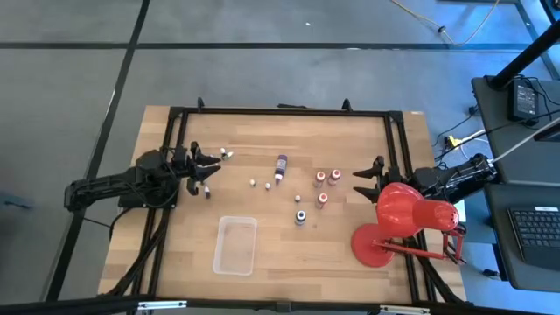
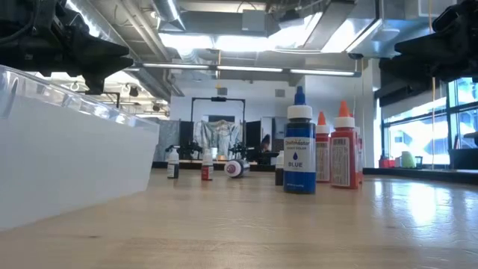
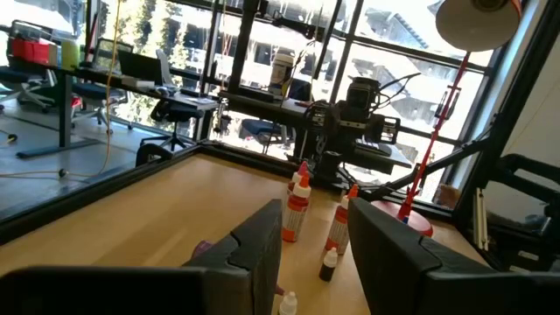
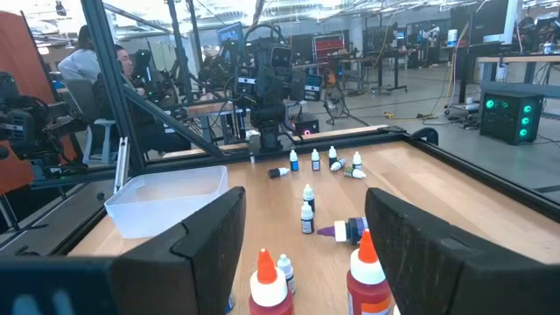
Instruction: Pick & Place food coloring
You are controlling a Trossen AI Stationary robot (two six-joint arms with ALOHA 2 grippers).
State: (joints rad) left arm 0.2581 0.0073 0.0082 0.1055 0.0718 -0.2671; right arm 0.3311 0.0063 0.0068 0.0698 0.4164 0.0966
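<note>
The food coloring bottles are scattered mid-table. Three red ones (image 1: 322, 179) and a blue one (image 1: 300, 217) are toward the right. A longer purple one (image 1: 281, 166) lies on its side, with tiny ones (image 1: 252, 183) around it. My left gripper (image 1: 206, 171) hovers open at the table's left, near two small white bottles (image 1: 226, 154) and a tiny one (image 1: 208, 190). My right gripper (image 1: 362, 185) hovers open at the right, just beside the red bottles (image 4: 265, 284). Both point toward the centre.
A clear rectangular tray (image 1: 236, 245) sits near the table's near edge, left of centre. A big red desk lamp (image 1: 401, 214) stands at the near right corner, close beside my right arm. A black frame (image 1: 280, 111) rims the table. People sit beyond the table (image 4: 87, 61).
</note>
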